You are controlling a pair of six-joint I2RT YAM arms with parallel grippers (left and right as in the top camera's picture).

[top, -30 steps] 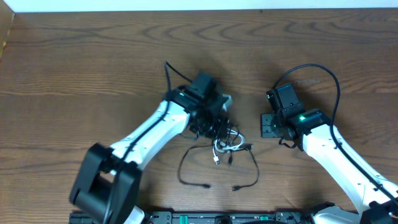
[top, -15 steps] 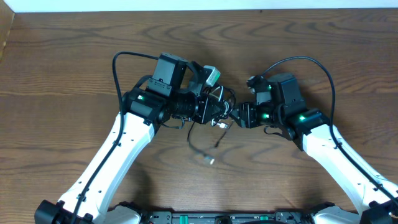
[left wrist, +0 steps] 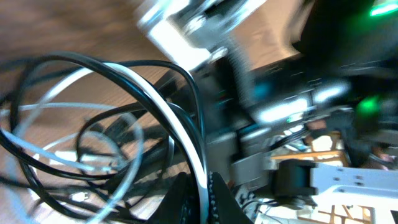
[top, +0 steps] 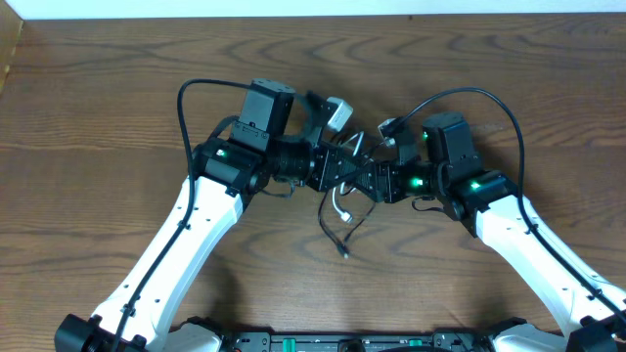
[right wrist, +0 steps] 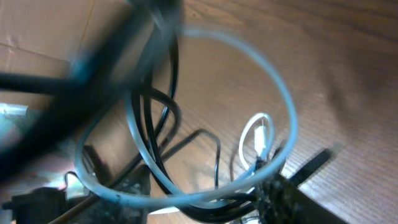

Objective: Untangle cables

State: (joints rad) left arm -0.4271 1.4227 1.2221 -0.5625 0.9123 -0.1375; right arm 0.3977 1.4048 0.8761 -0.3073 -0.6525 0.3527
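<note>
**A:** How far along is the untangling?

**B:** Not far, I'd judge. The black cable (top: 344, 235) and the white cable (top: 336, 207) are not yet apart. In both wrist views their loops cross and thread through one another.

**A:** Where are they?

**B:** Raised over the middle of the bench (top: 98, 98), between the two arms, which meet nose to nose there. A black strand dangles toward the front edge, and a short white end with a plug hangs just under the knot. I cannot tell whether the dangling end touches the wood.

**A:** Who has hold of them?

**B:** The left gripper (top: 344, 172) is pressed together. Its wrist view shows the white cable, with a black strand beside it, running down between its fingers, so it is pinching the tangle. The right gripper (top: 375, 182) sits right against the same knot. It is partly open, but its view is smeared, so I cannot tell whether it has a strand.

**A:** So what counts as done?

**B:** Only the lifting, which lets the loose ends hang free. Neither cord lies by itself.

**A:** And what is left?

**B:** Nearly everything. One cord has to be drawn out through the other's loops. Then each must be laid on its own patch of bench, well apart.
</note>
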